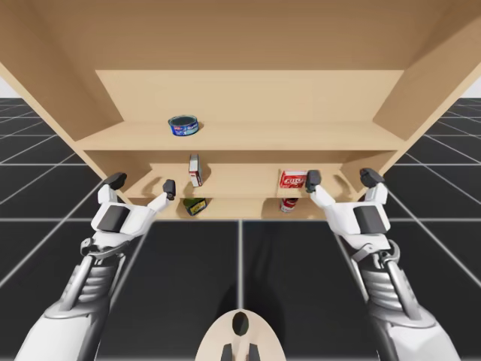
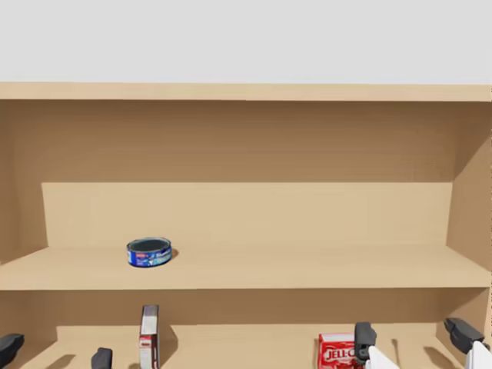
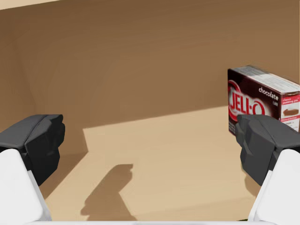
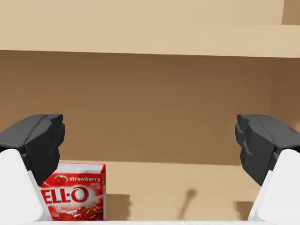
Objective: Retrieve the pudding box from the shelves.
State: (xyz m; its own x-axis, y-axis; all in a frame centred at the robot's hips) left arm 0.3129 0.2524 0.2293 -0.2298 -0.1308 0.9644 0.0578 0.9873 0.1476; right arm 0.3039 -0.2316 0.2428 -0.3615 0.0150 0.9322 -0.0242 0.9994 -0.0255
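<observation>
Approach stage: nothing is grasped yet. The robot's left gripper (image 1: 143, 184), fingers wide apart and empty, hovers at the front of the middle board of the pale wooden shelves (image 1: 240, 139). The dark brown rectangular pudding box (image 1: 195, 170) stands upright on that board, ahead of this gripper and off to its right. Further right sits a red rectangular box (image 1: 292, 179), and in front of it the right gripper (image 1: 342, 180), likewise spread and empty. The likely next move is for the left gripper to shift right and inward until its fingers bracket the brown box's broad faces.
</observation>
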